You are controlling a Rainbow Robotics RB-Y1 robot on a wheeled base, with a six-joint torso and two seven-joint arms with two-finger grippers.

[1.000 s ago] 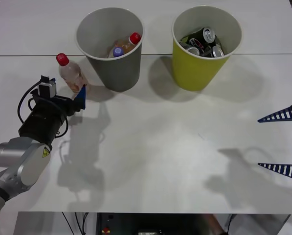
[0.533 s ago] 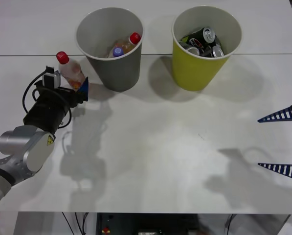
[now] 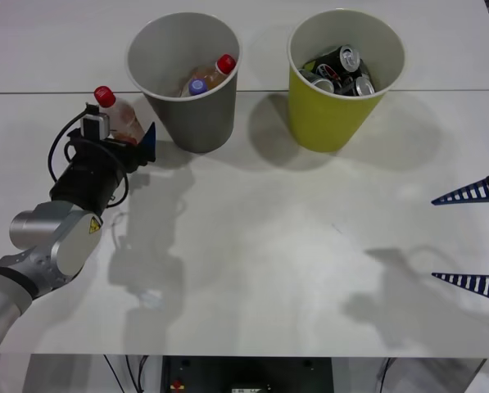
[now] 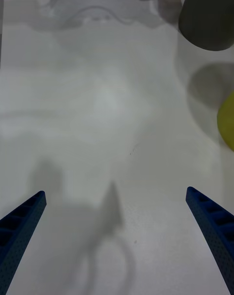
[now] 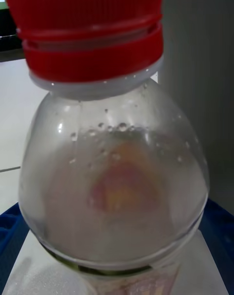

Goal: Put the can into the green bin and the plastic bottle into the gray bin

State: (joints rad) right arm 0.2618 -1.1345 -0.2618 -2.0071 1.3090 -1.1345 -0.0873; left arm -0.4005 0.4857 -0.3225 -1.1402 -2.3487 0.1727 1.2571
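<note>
The plastic bottle (image 3: 119, 119), clear with a red cap and pale pink contents, stands on the white table just left of the gray bin (image 3: 191, 123). My left gripper (image 3: 131, 137) is open around its lower body, one blue finger (image 3: 149, 141) showing on the bin side. In the left wrist view the bottle (image 5: 117, 178) sits between the two blue fingers at the corners. The green bin (image 3: 330, 123) stands to the right and holds several cans (image 3: 342, 70). My right gripper (image 3: 473, 239) is open at the table's right edge, far from everything.
Inside the gray bin lie another red-capped bottle (image 3: 215, 72) and a purple-capped one (image 3: 197, 85). The right wrist view shows bare white table (image 4: 112, 105) ahead, with the gray bin (image 4: 209, 17) and the green bin's edge (image 4: 228, 122) beyond.
My left arm has moved forward, bringing its fingers from in front of the plastic bottle to either side of it. The bottle has barely shifted. The right arm has not moved.
</note>
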